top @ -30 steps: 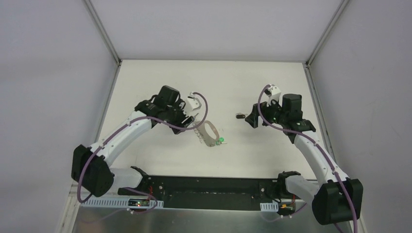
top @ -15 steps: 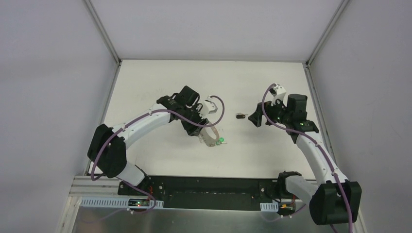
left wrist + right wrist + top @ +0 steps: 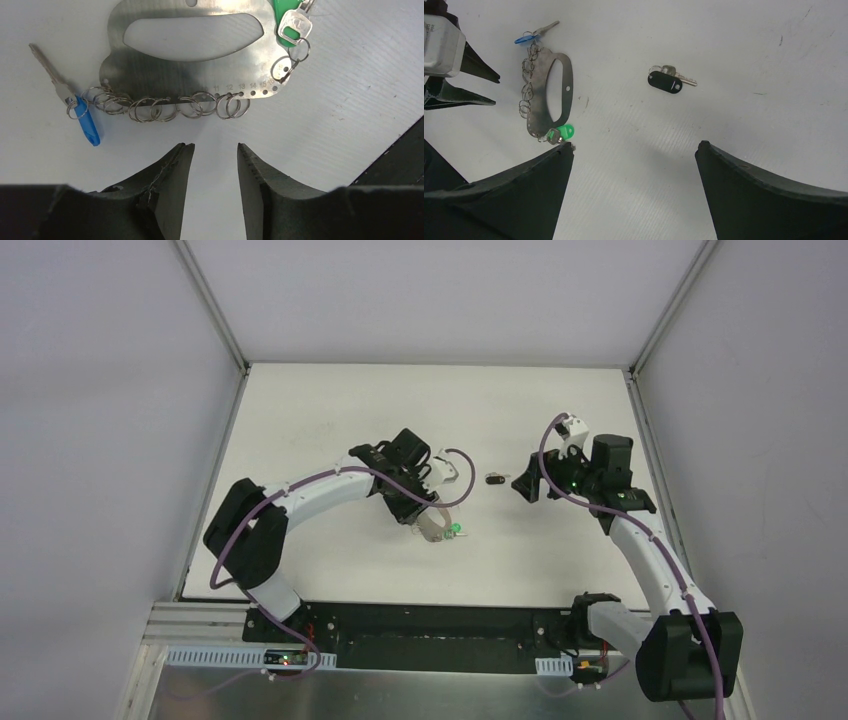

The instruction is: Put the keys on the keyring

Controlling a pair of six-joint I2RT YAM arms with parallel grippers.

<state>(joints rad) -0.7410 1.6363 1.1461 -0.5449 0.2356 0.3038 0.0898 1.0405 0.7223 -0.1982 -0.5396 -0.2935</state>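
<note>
1. The left gripper [image 3: 212, 146] is hovering just beside the keyring [image 3: 165, 75], on the side of its row of rings [image 3: 160, 107]. Its jaws are standing a narrow gap apart and pinching nothing. I am judging that it is lining up on the rings to steady the keyring for threading.
2. The blue key [image 3: 87, 125] is hanging from the end ring at one end of the keyring, its blade pointing away from the plate.
3. The keyring, a silvery plate with an oval cut-out, is lying flat on the table [image 3: 749, 60]. Its rings are facing the left gripper, which is giving those jaws a clear way in.
4. The green key [image 3: 287, 22] is sitting at the opposite end of the keyring, linked to it by a ring.
5. The black key [image 3: 665, 81] is lying well apart from the keyring and is joined to nothing of it. By my reading, it is the 1 key of the 3 not yet on.
6. The right gripper [image 3: 635, 144] is hanging beyond the black key as seen from the keyring, with its jaws spread wide and empty. It is probably waiting to pick that key up.
</note>
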